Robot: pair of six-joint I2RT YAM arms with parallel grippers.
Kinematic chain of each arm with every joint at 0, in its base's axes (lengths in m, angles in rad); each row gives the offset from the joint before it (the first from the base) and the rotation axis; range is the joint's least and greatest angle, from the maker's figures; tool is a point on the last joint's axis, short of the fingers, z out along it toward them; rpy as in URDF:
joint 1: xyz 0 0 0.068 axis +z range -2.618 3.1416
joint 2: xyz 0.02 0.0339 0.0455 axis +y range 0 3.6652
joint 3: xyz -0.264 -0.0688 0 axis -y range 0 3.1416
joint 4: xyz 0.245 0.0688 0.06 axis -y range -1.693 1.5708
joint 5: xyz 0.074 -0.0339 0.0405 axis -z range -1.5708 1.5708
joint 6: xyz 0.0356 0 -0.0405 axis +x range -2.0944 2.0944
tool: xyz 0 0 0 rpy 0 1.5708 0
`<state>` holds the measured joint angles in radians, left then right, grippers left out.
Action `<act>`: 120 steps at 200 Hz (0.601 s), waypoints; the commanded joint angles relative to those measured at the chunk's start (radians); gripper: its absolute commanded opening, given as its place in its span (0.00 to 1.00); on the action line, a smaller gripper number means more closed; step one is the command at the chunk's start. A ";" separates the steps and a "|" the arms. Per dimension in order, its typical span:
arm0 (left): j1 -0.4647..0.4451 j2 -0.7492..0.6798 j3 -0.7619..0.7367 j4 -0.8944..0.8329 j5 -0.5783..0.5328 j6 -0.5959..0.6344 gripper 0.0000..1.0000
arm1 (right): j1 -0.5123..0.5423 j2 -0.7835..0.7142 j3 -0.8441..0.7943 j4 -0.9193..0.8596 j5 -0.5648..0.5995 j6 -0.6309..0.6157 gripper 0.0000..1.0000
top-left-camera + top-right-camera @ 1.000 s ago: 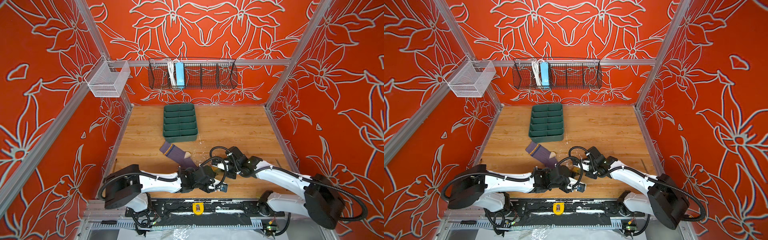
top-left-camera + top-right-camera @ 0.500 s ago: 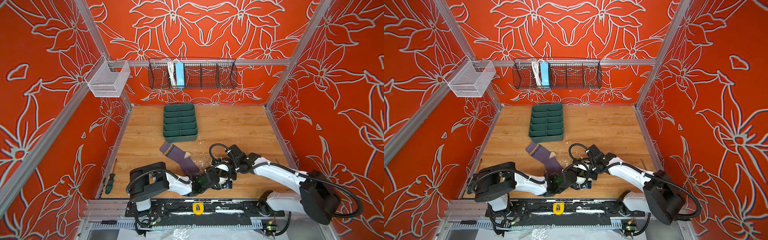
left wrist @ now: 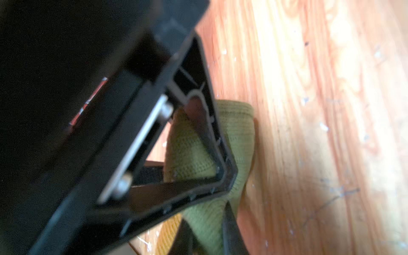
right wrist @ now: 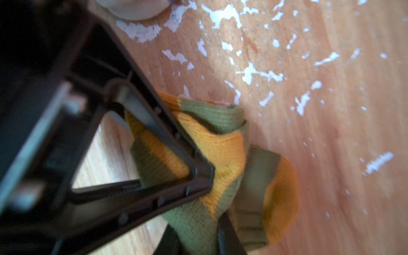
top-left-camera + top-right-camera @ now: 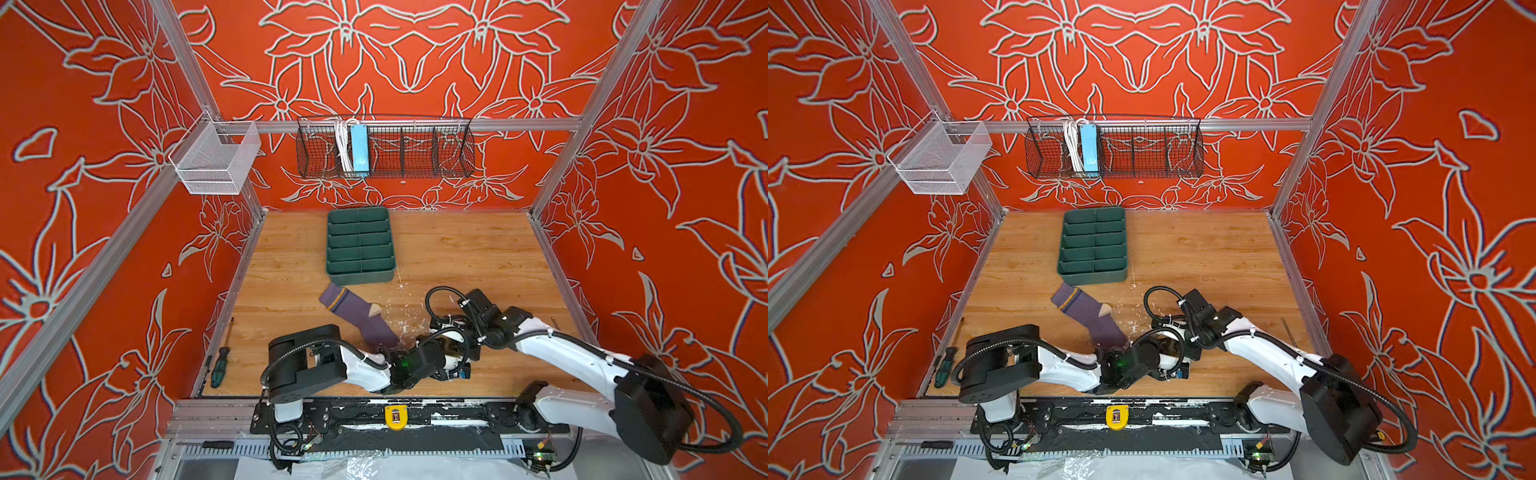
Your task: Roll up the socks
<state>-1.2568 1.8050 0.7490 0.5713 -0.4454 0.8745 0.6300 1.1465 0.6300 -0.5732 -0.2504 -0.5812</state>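
With the left gripper [image 3: 228, 195] and right gripper [image 4: 215, 196] both pinching the bunched green sock [image 4: 223, 141] low over the table [image 5: 457, 249] front, the purple sock [image 5: 357, 311] lying flat just behind, opposed pulls or a shallow bite could slip the fabric and undo the loose roll.

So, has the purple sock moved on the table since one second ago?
No. The purple sock lies just in front of the green tray as before, its striped cuff equally near the tray's front wall.
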 commanded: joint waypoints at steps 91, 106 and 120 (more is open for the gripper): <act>0.054 0.050 0.006 -0.198 -0.124 -0.151 0.00 | -0.036 -0.450 0.013 -0.126 0.322 0.046 0.74; 0.054 0.039 0.011 -0.218 -0.122 -0.152 0.00 | -0.039 -0.396 0.028 -0.034 0.480 0.184 0.75; 0.055 0.025 0.019 -0.236 -0.123 -0.152 0.00 | -0.054 -0.279 0.134 -0.057 0.587 0.433 0.75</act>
<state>-1.2129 1.8374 0.7662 0.4587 -0.5495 0.7322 0.5941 0.7349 0.6640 -0.6811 0.0937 -0.4828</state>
